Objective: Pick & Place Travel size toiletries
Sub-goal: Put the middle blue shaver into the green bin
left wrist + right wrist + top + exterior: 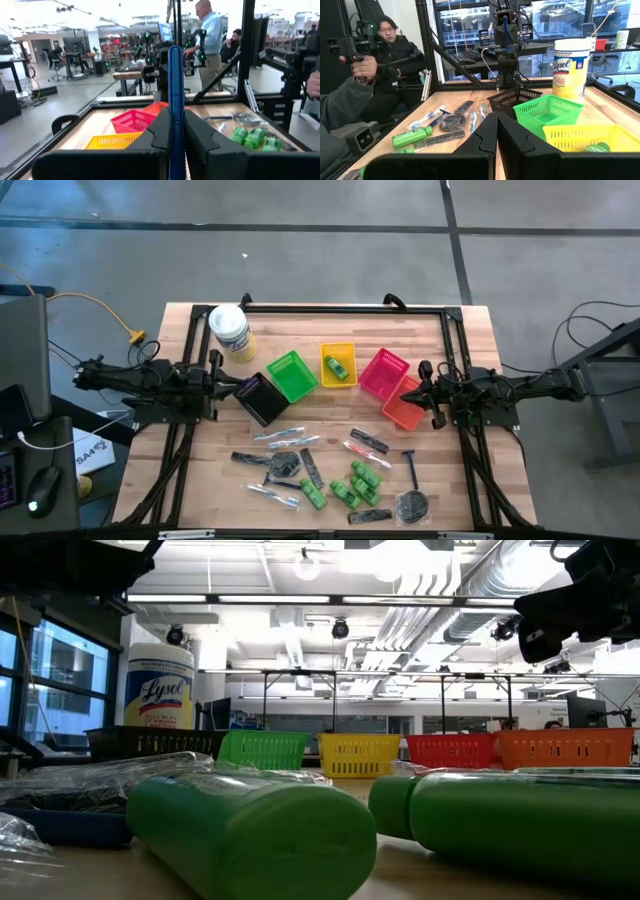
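The travel size toiletries (345, 480) lie scattered on the near half of the wooden table: green mini bottles (362, 477), a blue razor (410, 468), dark combs (369, 441), clear-wrapped sticks (280, 434) and a round dark packet (412, 505). One green bottle (338, 367) lies in the yellow basket (338, 352). My left gripper (236, 386) hangs at the table's left by the black basket (262, 398), shut on a blue razor (175, 90). My right gripper (496, 120) is shut on nothing at the table's right, beside the orange basket (403, 408). My left gripper pinches the blue razor's handle (175, 117) between its two fingers. The fingers lie about level, pointing toward the table's right, and run across the handle. The razor stands upright, sticking up above the fingers, lifted clear of the table.
A row of baskets crosses the table's middle: black, green (292, 374), yellow, pink-red (384, 372), orange. A white Lysol tub (229, 330) stands at the far left. A black frame (340, 310) rims the table. People show in the room beyond.
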`<state>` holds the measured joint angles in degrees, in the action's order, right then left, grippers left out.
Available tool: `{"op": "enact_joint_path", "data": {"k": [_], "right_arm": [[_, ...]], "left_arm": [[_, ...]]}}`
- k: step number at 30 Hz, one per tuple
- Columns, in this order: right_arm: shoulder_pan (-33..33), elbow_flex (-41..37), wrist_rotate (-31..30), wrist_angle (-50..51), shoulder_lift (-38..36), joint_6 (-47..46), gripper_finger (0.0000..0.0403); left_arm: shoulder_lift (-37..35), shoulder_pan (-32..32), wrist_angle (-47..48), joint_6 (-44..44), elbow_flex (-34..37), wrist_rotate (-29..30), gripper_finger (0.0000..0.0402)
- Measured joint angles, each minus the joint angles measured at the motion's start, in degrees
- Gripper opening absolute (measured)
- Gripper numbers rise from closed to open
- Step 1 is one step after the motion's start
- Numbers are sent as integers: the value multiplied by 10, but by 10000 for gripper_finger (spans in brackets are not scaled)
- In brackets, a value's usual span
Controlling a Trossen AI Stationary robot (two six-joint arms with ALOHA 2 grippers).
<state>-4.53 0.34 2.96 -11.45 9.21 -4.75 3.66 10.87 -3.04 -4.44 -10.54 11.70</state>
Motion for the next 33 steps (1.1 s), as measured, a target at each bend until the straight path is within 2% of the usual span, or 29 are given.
{"op": "enact_joint_path", "data": {"k": [6,15,33], "right_arm": [[0,0,0,3,0,0,4],[0,0,0,6,0,0,4],[0,0,0,7,0,0,4]], "left_arm": [[-34,0,20,12,22,8,21],[-33,0,23,13,41,28,21],[-33,0,23,13,41,30,21]]}}
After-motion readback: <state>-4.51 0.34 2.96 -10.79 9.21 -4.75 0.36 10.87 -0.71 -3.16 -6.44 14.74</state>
